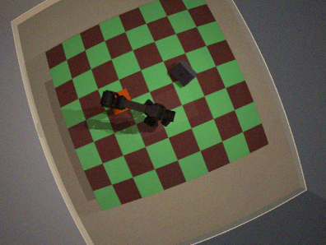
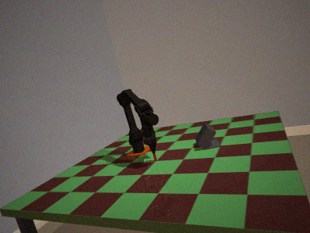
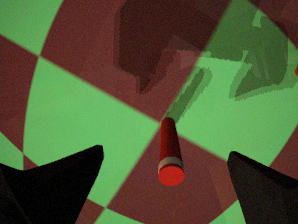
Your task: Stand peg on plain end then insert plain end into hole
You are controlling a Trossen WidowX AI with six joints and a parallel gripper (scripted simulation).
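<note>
The red peg (image 2: 155,157) (image 3: 170,142) stands upright on the table, its end with the white band on top. In the top view it is hidden under the arm. My gripper (image 2: 153,149) (image 3: 166,156) is open and points down over the peg. In the wrist view the peg's top shows between the two wide-apart fingers, with a gap on each side. The grey sloped panel (image 1: 182,73) (image 2: 206,135) stands away from the peg; its hole cannot be made out in these views.
The arm's orange base plate (image 1: 126,94) (image 2: 146,150) is close to the peg. The table (image 1: 162,151) (image 2: 223,182) has a green and dark red checkered top. The arm's shadow falls across the squares beside the peg.
</note>
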